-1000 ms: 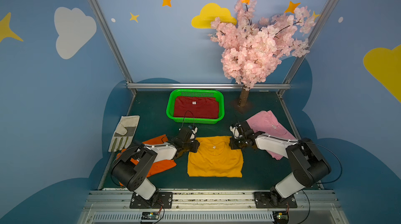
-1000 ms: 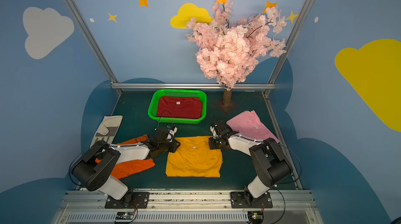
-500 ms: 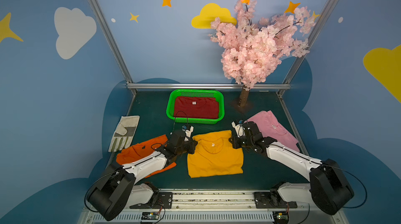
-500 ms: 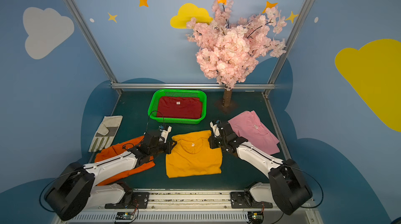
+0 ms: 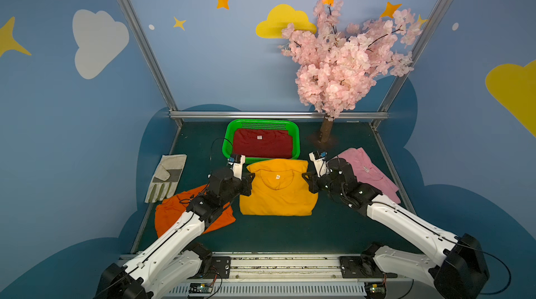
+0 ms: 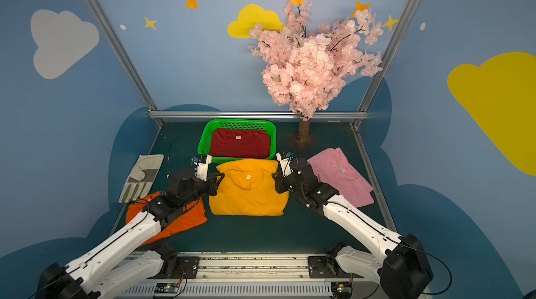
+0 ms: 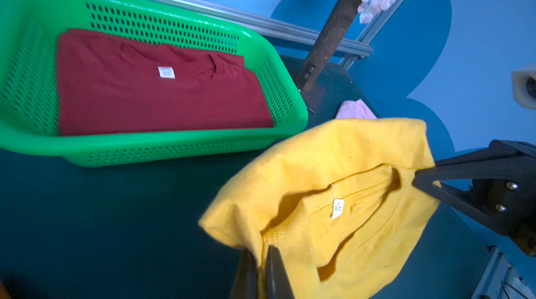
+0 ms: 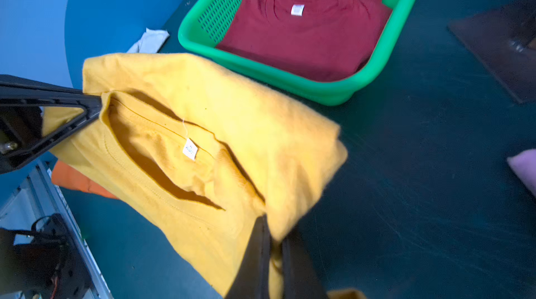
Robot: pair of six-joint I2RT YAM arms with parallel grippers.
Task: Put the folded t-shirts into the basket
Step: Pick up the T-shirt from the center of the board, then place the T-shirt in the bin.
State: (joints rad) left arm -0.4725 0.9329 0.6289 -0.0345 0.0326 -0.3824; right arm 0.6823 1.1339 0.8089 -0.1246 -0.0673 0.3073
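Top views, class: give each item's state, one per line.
yellow t-shirt: held at both sides, partly lifted.
basket: one shirt inside.
red t-shirt: folded in basket.
pink t-shirt: on table.
orange t-shirt: on table.
glove: lying flat.
left gripper: gripping yellow t-shirt.
right gripper: gripping yellow t-shirt.

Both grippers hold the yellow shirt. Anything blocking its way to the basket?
Nothing visible: only bare table separates the yellow shirt from the near rim of the basket. The dark red shirt already lies inside.
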